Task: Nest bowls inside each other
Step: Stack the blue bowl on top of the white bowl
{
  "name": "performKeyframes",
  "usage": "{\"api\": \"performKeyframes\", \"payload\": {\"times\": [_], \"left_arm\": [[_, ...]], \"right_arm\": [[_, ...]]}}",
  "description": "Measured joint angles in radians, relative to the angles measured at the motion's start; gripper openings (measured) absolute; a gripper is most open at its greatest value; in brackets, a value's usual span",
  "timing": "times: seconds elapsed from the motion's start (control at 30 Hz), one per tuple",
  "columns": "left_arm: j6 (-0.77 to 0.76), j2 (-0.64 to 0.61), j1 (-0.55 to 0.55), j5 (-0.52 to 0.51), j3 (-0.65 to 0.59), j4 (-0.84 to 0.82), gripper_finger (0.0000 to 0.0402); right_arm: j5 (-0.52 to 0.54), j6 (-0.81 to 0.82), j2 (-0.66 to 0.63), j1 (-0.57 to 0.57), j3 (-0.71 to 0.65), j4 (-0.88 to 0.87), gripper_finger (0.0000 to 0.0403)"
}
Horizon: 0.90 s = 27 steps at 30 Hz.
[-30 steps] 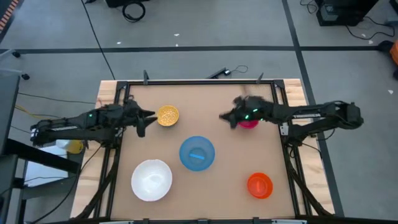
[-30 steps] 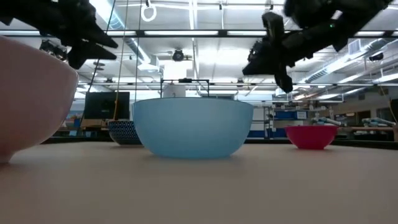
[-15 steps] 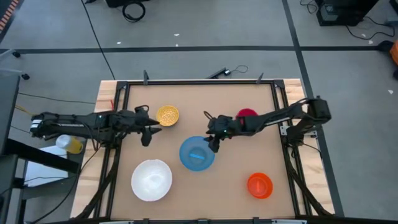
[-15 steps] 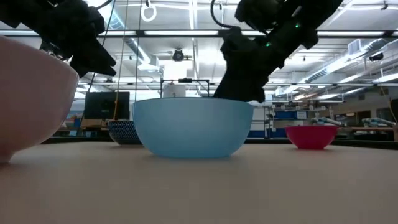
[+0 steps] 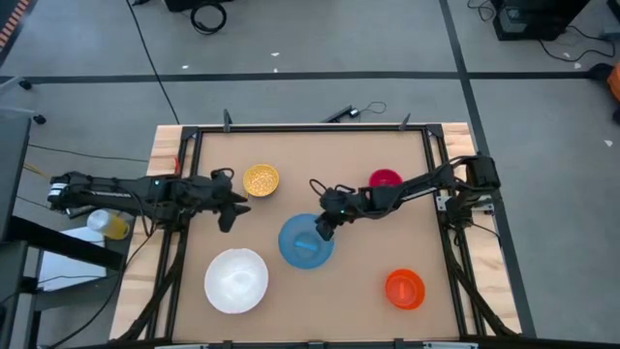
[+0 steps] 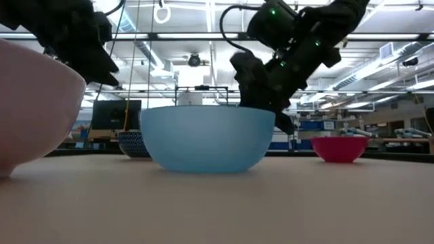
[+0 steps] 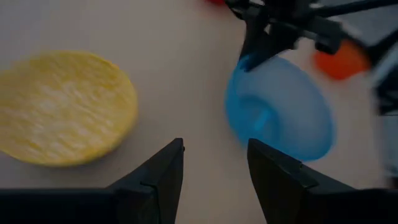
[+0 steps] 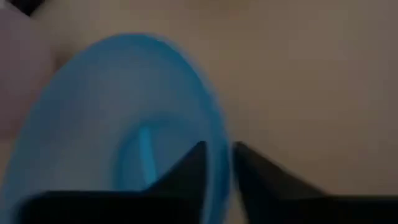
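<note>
The light blue bowl (image 5: 304, 244) stands upright mid-table, and my right gripper (image 5: 322, 228) is shut on its far right rim. The large white bowl (image 5: 235, 281) sits near the front left. The yellow bowl (image 5: 261, 180) is at the far left, the magenta-red bowl (image 5: 386, 179) at the far right, and the orange bowl (image 5: 405, 288) at the front right. My left gripper (image 5: 235, 208) hovers open between the yellow and blue bowls, nothing between its fingers (image 7: 163, 173). My right gripper pinches the blue bowl's rim (image 8: 214, 134) on its far right side, one finger (image 8: 189, 167) inside the bowl and one (image 8: 252, 167) outside. The fingers slant down from the table's far right. The bowl stands upright with its base (image 6: 203, 166) on the table.
A black frame (image 5: 310, 129) runs along the table's edges. Bare tabletop lies between the blue and orange bowls and along the far edge between the yellow and magenta-red bowls.
My right gripper has swung from above the magenta-red bowl toward the table's left and near edge, come down and taken hold of the blue bowl's rim; the bowl has shifted slightly. My left gripper has drifted a little toward the near edge.
</note>
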Motion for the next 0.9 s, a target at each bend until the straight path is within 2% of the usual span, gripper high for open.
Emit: {"api": "performKeyframes", "payload": {"times": [0.07, 0.17, 0.3, 0.47, 0.63, 0.77, 0.9], "left_arm": [[-0.014, -0.012, -0.001, 0.042, 0.035, -0.009, 0.0181], [0.060, -0.029, -0.001, 0.056, 0.097, -0.065, 0.0181], [0.197, -0.034, 0.000, -0.008, 0.189, -0.125, 0.0181], [0.292, -0.033, 0.001, -0.115, 0.256, -0.171, 0.0181], [0.325, -0.034, 0.001, -0.172, 0.285, -0.191, 0.0181], [0.325, -0.034, 0.001, -0.191, 0.302, -0.218, 0.0181], [0.318, -0.033, 0.001, -0.199, 0.305, -0.268, 0.0181]], "right_arm": [[-0.023, -0.027, -0.001, 0.015, 0.043, -0.012, 0.0019], [0.010, -0.035, 0.009, 0.043, 0.169, -0.020, 0.0016], [0.021, -0.120, 0.092, 0.062, 0.402, -0.069, 0.0011], [0.030, -0.250, 0.268, 0.063, 0.738, -0.224, 0.0010], [0.001, -0.362, 0.476, 0.068, 1.025, -0.336, 0.0010], [-0.049, -0.404, 0.610, 0.087, 1.221, -0.385, 0.0014], [-0.068, -0.455, 0.720, 0.109, 1.361, -0.422, 0.0028]]}}
